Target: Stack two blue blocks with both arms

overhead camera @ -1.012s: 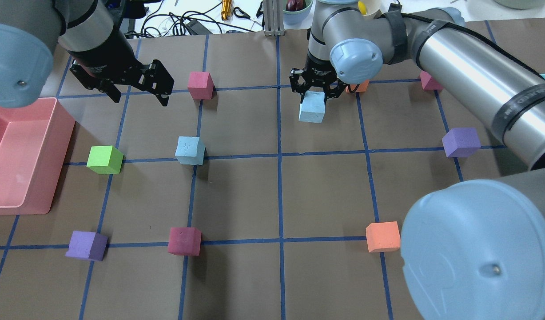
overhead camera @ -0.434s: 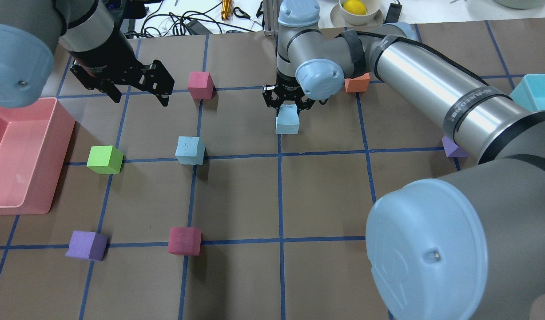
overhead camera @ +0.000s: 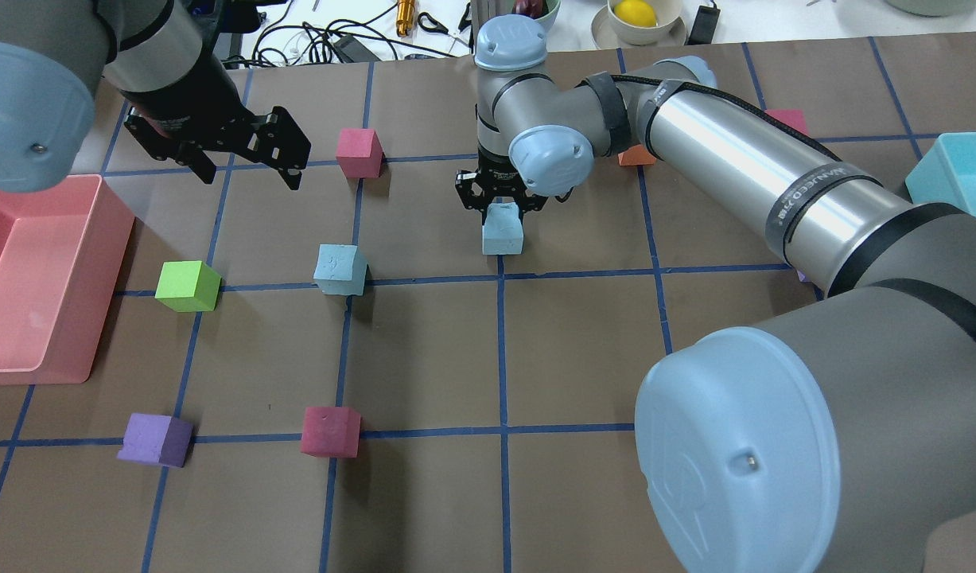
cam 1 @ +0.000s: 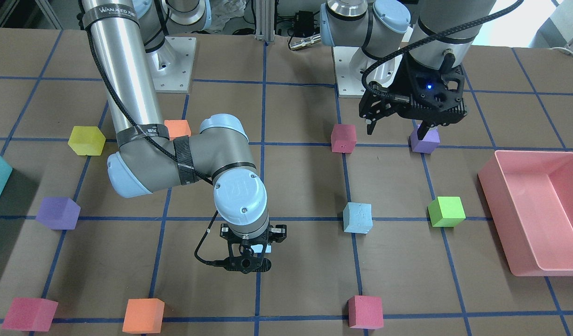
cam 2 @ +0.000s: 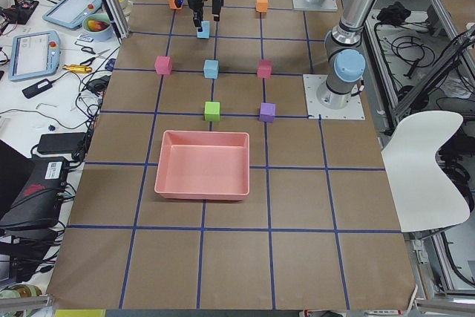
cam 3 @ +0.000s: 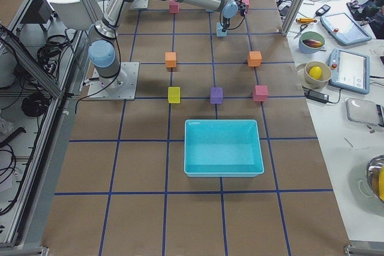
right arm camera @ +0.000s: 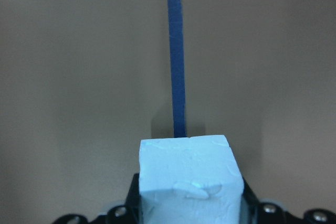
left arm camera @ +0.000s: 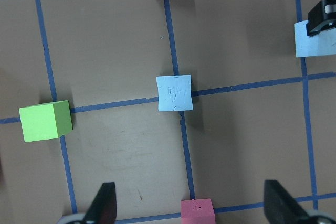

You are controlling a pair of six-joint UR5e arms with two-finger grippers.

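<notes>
My right gripper point(overhead camera: 501, 208) is shut on a pale blue block point(overhead camera: 503, 232) and holds it low over a blue grid line near the table's middle. The block fills the lower part of the right wrist view point(right arm camera: 190, 177). The second blue block point(overhead camera: 340, 270) sits on the table to its left, apart from it. It also shows in the front view point(cam 1: 357, 217) and the left wrist view point(left arm camera: 174, 92). My left gripper point(overhead camera: 249, 163) is open and empty, high above the table, behind and left of that block.
A pink bin point(overhead camera: 98, 239) stands at the left edge and a teal bin point(overhead camera: 929, 179) at the right. A green cube point(overhead camera: 187, 286), magenta cubes point(overhead camera: 359, 152) point(overhead camera: 330, 430), a purple cube point(overhead camera: 155, 439) and an orange cube point(overhead camera: 635, 157) sit on grid crossings.
My right arm has carried the blue block to the left, closer to the second blue block. My left arm has not moved.
</notes>
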